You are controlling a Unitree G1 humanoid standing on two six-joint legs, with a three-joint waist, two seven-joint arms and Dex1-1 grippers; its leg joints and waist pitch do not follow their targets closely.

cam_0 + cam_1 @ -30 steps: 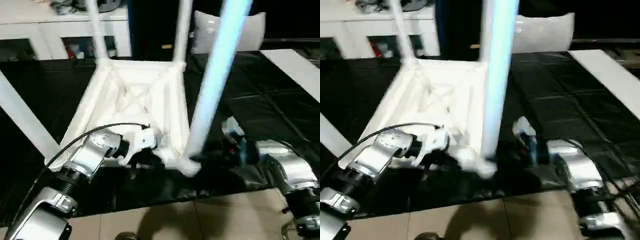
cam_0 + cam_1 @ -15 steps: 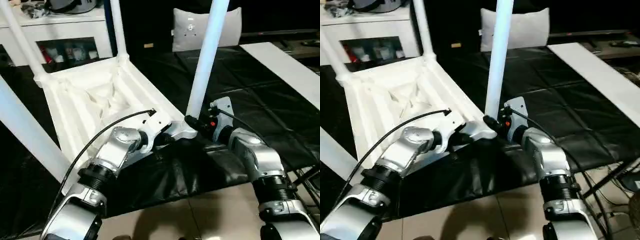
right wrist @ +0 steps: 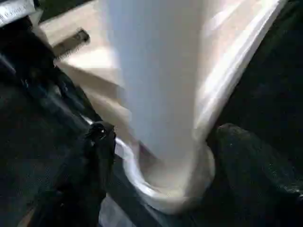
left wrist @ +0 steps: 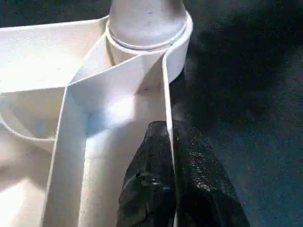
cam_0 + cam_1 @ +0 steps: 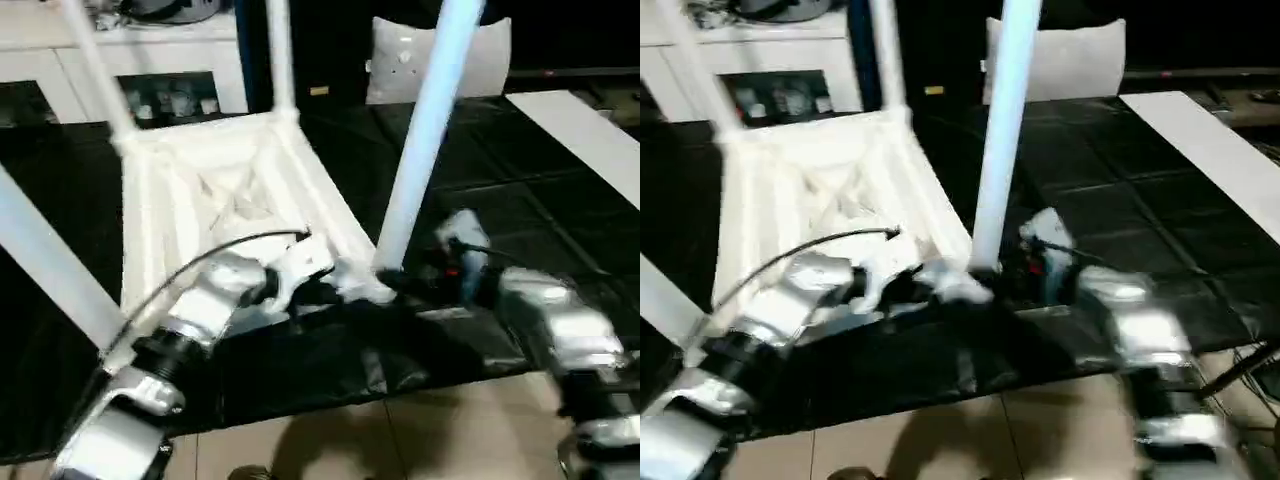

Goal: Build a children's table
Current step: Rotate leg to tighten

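Observation:
The children's table top [image 5: 220, 190] lies upside down on the black-covered work table [image 5: 520, 200], ribs facing up. Its white legs stand in the corner sockets: two at the far corners [image 5: 278, 60] [image 5: 95, 70], one at the near left [image 5: 50, 260] and one at the near right [image 5: 420, 150]. My left gripper [image 4: 169, 137] is shut on the top's thin side wall [image 4: 165, 94], just beside the near-right socket [image 4: 177, 42]. My right gripper [image 3: 161, 156] stands open at that leg's base [image 3: 156, 85], one black finger [image 3: 99, 142] on each side.
A white cabinet [image 5: 60, 60] with glass doors stands at the back left. A white cushion [image 5: 395, 70] leans behind the table, and a long white board [image 5: 590, 130] lies at the right. Tiled floor [image 5: 400, 440] begins just past the work table's near edge.
The whole picture has shifted with the camera. My right gripper's fingers have spread apart around the near-right leg's base. The left gripper keeps its pinch on the side wall.

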